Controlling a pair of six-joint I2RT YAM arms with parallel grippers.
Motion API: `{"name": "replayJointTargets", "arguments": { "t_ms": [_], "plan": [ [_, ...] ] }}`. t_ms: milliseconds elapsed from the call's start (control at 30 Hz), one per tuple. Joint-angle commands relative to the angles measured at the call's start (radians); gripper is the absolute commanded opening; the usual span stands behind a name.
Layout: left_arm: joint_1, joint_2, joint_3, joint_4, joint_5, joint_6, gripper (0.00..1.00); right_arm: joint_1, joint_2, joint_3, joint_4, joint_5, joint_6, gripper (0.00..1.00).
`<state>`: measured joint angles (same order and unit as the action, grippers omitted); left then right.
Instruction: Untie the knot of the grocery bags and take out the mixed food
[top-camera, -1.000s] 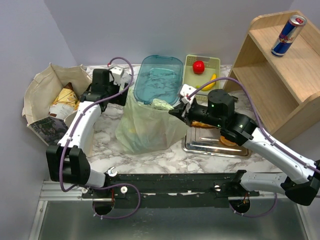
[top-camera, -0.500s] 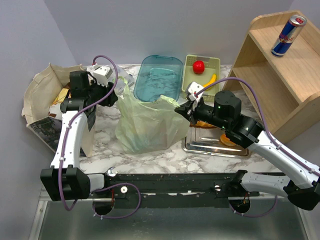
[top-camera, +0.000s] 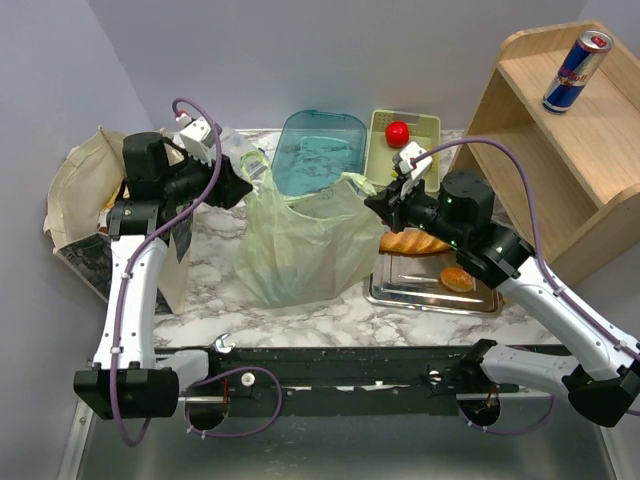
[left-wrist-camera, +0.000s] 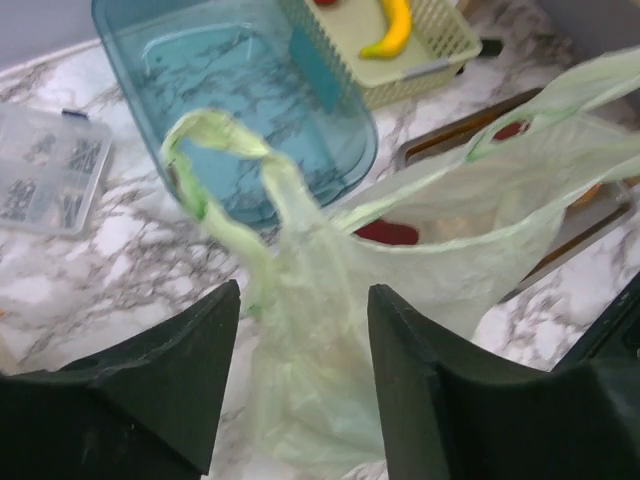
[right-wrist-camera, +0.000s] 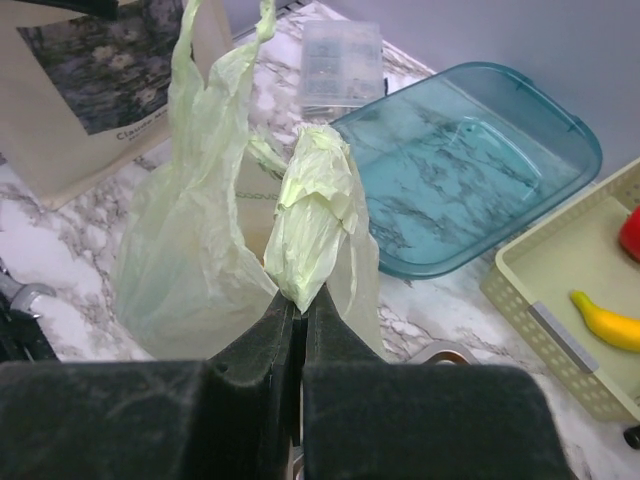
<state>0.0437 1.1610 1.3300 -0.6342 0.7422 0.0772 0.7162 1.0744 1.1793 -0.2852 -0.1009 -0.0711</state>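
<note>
The pale green bag (top-camera: 300, 245) stands mid-table, its mouth stretched wide. No knot shows: its two handle loops stand apart. My right gripper (top-camera: 372, 203) is shut on the bunched right handle (right-wrist-camera: 312, 215), its fingertips (right-wrist-camera: 300, 295) pinching the fabric. My left gripper (top-camera: 243, 183) is open at the left handle loop (left-wrist-camera: 230, 150); bag fabric lies just beyond its spread fingertips (left-wrist-camera: 302, 290). A red oval shape (left-wrist-camera: 388, 233) shows through the bag. The beige tote (top-camera: 95, 190) stands far left, with packs inside.
A blue tub (top-camera: 318, 150) and a pale basket (top-camera: 385, 160) holding a banana (top-camera: 425, 157) and a red item (top-camera: 398, 132) sit behind the bag. A metal tray (top-camera: 400, 295) holds a loaf (top-camera: 415, 241) and a bun (top-camera: 457, 279). A can (top-camera: 577, 70) stands on the shelf.
My right gripper has moved to the right with its handle, uncovering the loaf. My left arm has swung left. The bag's handles have drawn apart and its mouth has widened.
</note>
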Motion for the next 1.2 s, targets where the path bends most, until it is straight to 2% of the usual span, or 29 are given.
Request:
{"name": "replayJointTargets", "arguments": {
  "t_ms": [0,67,167,367,500,667,933,1100,1167],
  "plan": [
    [-0.139,-0.070,0.051,0.074,-0.122,-0.230,0.62,0.001,0.008,0.010,0.034,-0.069,0.044,0.01],
    [-0.230,-0.106,0.015,0.136,-0.210,-0.255,0.67,0.002,0.014,0.008,0.033,-0.076,0.040,0.01],
    [-0.301,-0.055,0.043,0.124,-0.313,-0.307,0.71,0.001,0.020,0.008,0.040,-0.086,0.036,0.01],
    [-0.308,0.061,0.070,0.117,-0.494,-0.423,0.72,0.002,0.025,0.014,0.049,-0.094,0.030,0.01],
    [-0.309,0.161,0.128,0.096,-0.564,-0.465,0.88,0.002,0.020,0.004,0.050,-0.090,0.030,0.01],
    [-0.307,0.259,0.167,0.109,-0.585,-0.481,0.93,0.002,0.015,-0.001,0.049,-0.078,0.025,0.01],
    [-0.271,0.420,0.227,0.070,-0.489,-0.598,0.89,0.002,0.009,-0.006,0.034,-0.031,0.016,0.01],
    [-0.265,0.419,0.189,0.039,-0.484,-0.648,0.91,0.000,0.003,0.007,0.014,-0.037,0.006,0.01],
    [-0.276,0.403,0.165,0.031,-0.503,-0.667,0.95,0.000,0.009,0.011,0.009,-0.048,0.001,0.01]
  ]
}}
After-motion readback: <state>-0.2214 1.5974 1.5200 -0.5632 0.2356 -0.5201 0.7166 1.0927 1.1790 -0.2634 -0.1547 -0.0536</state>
